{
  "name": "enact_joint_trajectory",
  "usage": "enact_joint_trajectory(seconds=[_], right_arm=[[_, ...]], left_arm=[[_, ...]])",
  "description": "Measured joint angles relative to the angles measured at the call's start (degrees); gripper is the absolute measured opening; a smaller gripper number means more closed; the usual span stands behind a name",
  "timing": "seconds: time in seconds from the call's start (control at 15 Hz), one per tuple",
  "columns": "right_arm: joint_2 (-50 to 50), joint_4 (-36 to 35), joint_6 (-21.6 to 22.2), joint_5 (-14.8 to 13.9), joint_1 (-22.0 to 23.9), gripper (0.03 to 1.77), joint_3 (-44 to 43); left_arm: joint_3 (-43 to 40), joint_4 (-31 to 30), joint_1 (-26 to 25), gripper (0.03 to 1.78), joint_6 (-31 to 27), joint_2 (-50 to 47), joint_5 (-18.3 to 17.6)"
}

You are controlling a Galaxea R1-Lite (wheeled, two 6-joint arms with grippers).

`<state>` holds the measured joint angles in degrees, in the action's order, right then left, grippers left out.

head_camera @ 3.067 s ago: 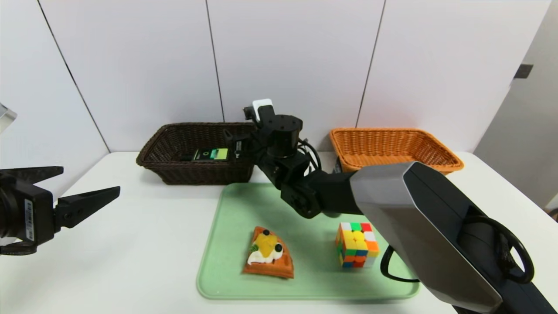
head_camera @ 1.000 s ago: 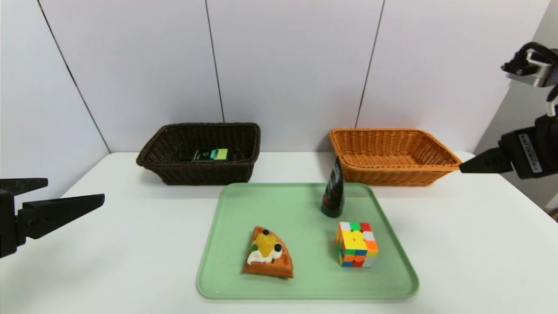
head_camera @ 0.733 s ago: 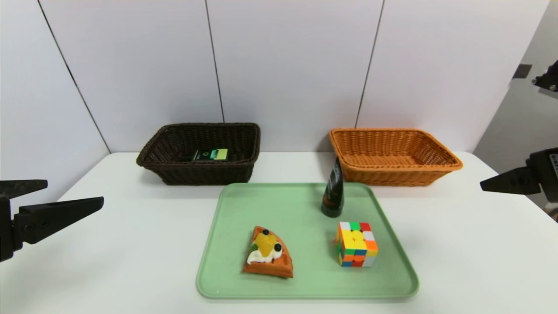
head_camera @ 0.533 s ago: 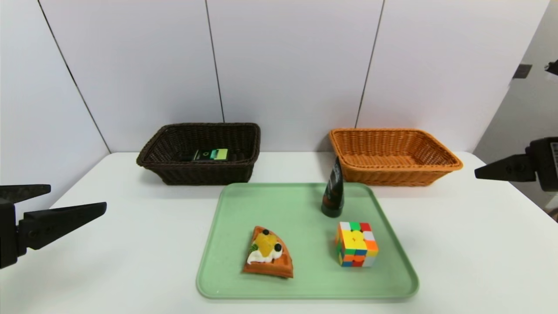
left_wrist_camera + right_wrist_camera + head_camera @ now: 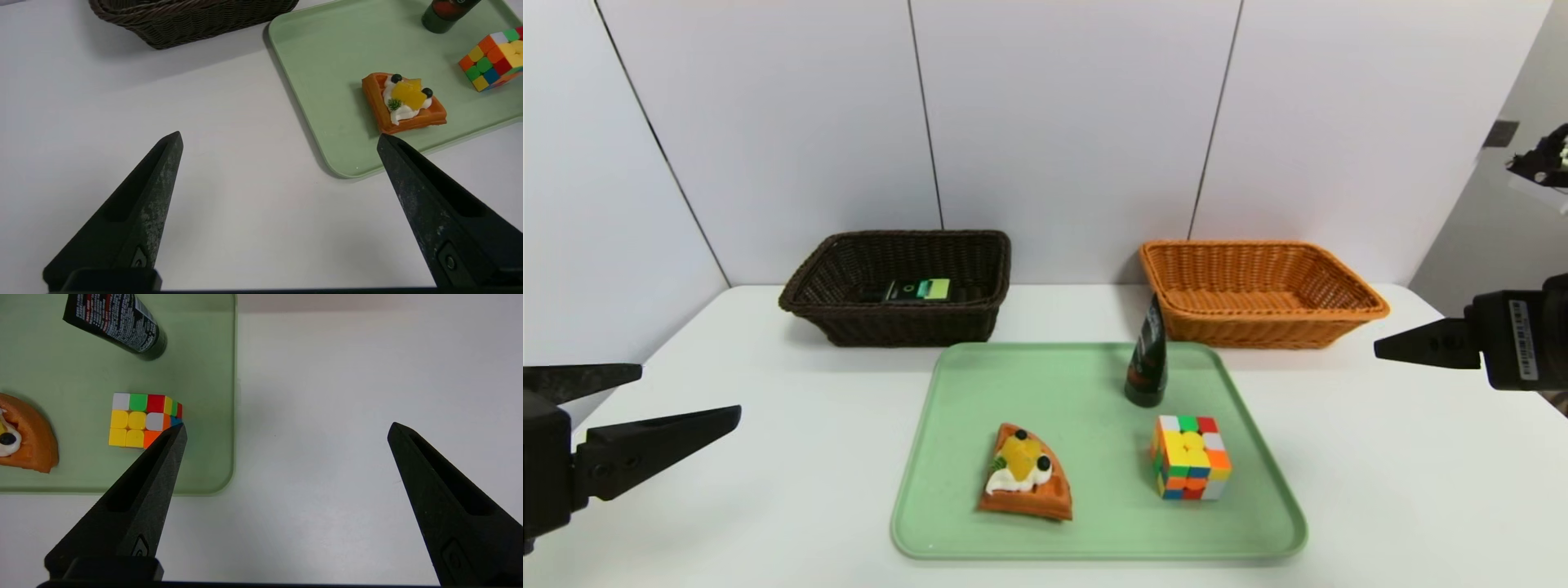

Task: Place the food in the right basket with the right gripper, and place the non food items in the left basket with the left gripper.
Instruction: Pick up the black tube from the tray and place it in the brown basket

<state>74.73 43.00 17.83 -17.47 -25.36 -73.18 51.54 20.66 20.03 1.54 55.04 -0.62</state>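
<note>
- White table (image 5: pixel 792 457), pale panel wall behind.
- 2 baskets at the back: dark brown basket (image 5: pixel 894 327) on left, orange basket (image 5: pixel 1262 322) on right, well apart.
- 1 black bottle w/ green label (image 5: pixel 918 289) lying inside dark brown basket.
- 1 green tray (image 5: pixel 1094 539) in front, btwn baskets; 3 things on it.
- 1 waffle wedge (image 5: pixel 1025 474) w/ cream, yellow fruit, 2 dark berries, near tray front-left.
- 1 black tube (image 5: pixel 1148 359) standing upright at tray back, just in front of orange basket.
- 1 puzzle cube (image 5: pixel 1191 457) on tray right, near tube, apart from waffle.
- Left gripper (image 5: pixel 682 396): fingers spread wide, nothing held, touching nothing; over bare table left of tray, pointing fwd, slightly down.
- Right gripper (image 5: pixel 286 430): fingers spread wide, empty; out past tray's right edge, tilted down over table.
</note>
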Motion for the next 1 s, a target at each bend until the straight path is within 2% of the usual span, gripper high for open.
enact_joint_trajectory(seconds=[0.27,0.67,0.8,1.0], right_arm=[[-0.26,0.02,-0.01,-0.02,-0.02,1.69,0.22],[-0.43,-0.09,-0.17,-0.02,-0.07,1.69,0.35],[-0.41,-0.04,-0.06,0.00,-0.41,1.70,0.35],[-0.28,0.02,0.00,0.09,-0.77,1.70,0.59]], left_arm=[[1.97,-0.51,5.00,1.69,0.00,3.36,1.22],[5.01,-0.35,7.14,1.69,1.10,6.80,1.35],[7.58,1.83,9.00,1.69,5.71,8.02,1.66],[15.26,9.07,12.68,1.69,15.19,10.61,1.88]])
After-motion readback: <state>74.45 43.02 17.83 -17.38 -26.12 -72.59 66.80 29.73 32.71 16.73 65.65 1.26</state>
